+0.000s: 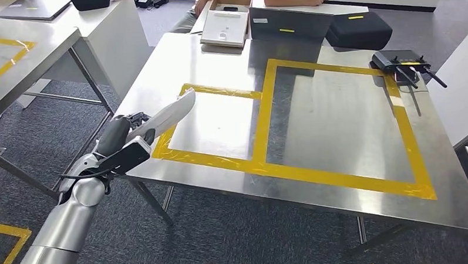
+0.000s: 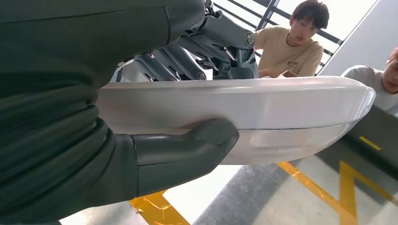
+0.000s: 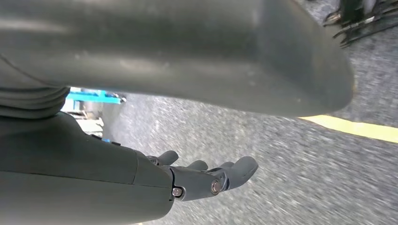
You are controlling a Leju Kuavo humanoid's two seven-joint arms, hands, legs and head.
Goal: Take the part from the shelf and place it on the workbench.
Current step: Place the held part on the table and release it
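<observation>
My left hand [image 1: 125, 136] grips a long white curved part [image 1: 167, 115] at the left edge of the steel workbench [image 1: 336, 111]. The part's free end reaches over the smaller yellow-taped square [image 1: 219, 123]. In the left wrist view the thumb [image 2: 187, 150] presses under the white part [image 2: 263, 108] and the dark fingers [image 2: 197, 51] close over its other side. My right hand [image 3: 206, 176] hangs above grey carpet with its fingers apart and nothing in it.
Yellow tape [image 1: 266, 116] marks two squares on the bench. A black router [image 1: 401, 61], a black case [image 1: 357, 29], a dark laptop [image 1: 289, 23] and an open cardboard box [image 1: 226, 18] lie along its far side. Two people [image 2: 293, 44] sit behind it. Another table [image 1: 18, 63] stands at left.
</observation>
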